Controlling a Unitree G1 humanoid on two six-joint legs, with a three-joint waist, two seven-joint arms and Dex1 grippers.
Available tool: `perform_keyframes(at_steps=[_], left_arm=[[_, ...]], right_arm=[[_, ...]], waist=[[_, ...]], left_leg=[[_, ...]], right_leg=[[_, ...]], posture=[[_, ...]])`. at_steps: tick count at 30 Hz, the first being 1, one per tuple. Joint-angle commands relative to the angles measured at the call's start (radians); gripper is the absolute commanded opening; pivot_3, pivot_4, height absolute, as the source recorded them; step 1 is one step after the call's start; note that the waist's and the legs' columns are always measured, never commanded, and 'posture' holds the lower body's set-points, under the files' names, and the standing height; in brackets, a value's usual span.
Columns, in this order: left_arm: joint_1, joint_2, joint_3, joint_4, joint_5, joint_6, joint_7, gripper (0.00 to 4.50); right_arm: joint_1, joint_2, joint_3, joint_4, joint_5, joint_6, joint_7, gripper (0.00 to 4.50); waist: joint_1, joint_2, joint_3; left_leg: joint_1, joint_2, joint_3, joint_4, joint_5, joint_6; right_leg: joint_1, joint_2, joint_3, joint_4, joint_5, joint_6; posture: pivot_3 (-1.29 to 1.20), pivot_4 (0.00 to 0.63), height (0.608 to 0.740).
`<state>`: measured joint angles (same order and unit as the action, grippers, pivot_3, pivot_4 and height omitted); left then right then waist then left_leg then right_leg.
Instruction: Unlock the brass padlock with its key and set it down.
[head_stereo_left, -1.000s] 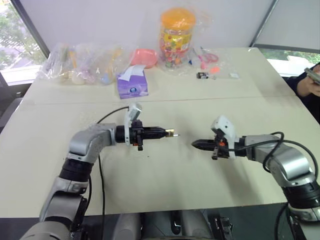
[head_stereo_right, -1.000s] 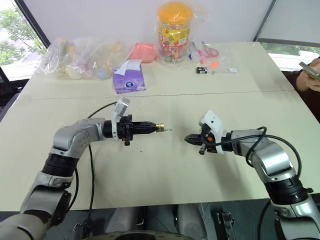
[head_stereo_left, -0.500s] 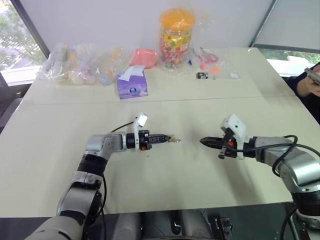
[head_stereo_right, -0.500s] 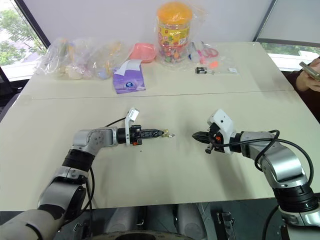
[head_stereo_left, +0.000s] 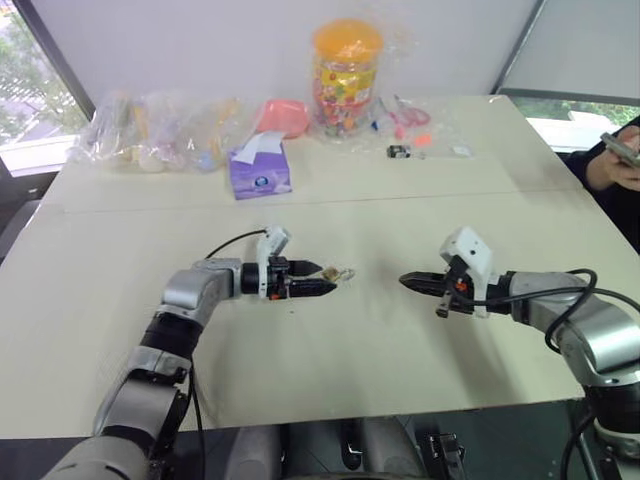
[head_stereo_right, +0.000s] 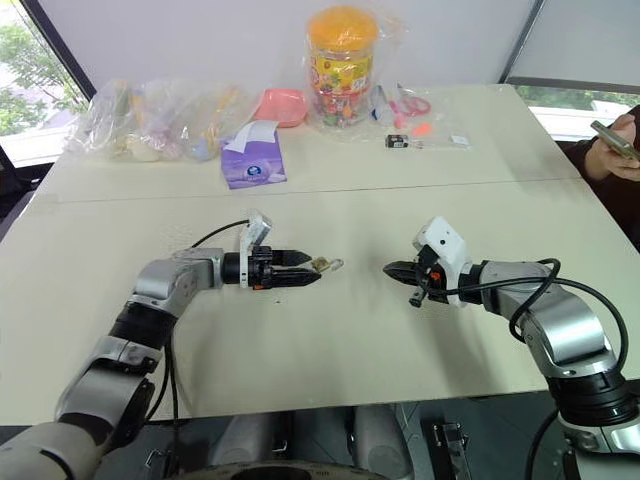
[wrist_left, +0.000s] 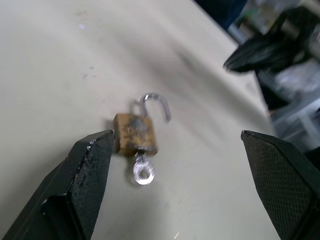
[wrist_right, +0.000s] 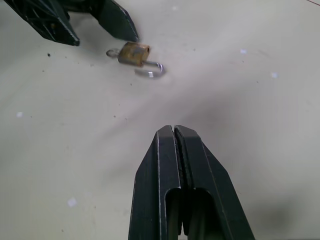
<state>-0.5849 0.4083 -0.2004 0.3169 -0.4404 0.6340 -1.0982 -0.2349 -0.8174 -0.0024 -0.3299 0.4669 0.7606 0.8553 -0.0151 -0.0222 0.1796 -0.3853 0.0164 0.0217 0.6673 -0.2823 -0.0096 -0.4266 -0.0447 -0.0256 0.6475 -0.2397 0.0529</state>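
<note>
Item one: we find the brass padlock (wrist_left: 135, 134) lying on the tabletop (head_stereo_left: 330, 370) near its middle, well in from every edge, shackle swung open, the key (wrist_left: 142, 170) protruding from its body. Item two: the left gripper (head_stereo_left: 326, 279), jaws spread wide, released, its fingertips just beside the padlock. Item three: the right gripper (head_stereo_left: 406, 281), fingers pressed together and empty, pointing toward the padlock from the right-edge side, apart from it.
</note>
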Motion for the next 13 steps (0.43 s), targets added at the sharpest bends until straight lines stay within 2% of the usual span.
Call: perform_keyframes(at_steps=[1,4,13], left_arm=[[0.039,0.088,-0.034,-0.047,0.109,-0.109,-0.017,4.16],[0.057,0.137,-0.027,-0.118,0.112,-0.148,-0.051,4.16],[0.108,0.219,0.053,-0.320,0.017,-0.047,-0.081,4.16]], right_arm=[[-0.010,-0.041,0.004,-0.025,-0.035,-0.048,0.027,0.00],[-0.019,-0.065,0.013,-0.021,-0.053,-0.078,0.053,0.00],[-0.079,-0.117,0.007,-0.066,-0.023,-0.069,0.140,0.00]], waist=[[0.000,0.000,0.000],[0.002,0.000,0.000],[0.007,0.000,0.001]], left_leg=[[0.000,0.000,0.000,0.000,0.000,0.000],[0.000,0.000,0.000,-0.001,0.000,0.000],[-0.005,-0.001,0.000,0.000,0.000,0.000]], right_leg=[[0.000,0.000,0.000,0.000,0.000,0.000],[-0.001,0.000,0.000,0.000,0.000,0.000],[-0.003,-0.001,0.000,-0.002,0.000,0.000]], posture=[[0.00,0.150,0.737],[0.00,0.150,0.737],[0.00,0.150,0.737]])
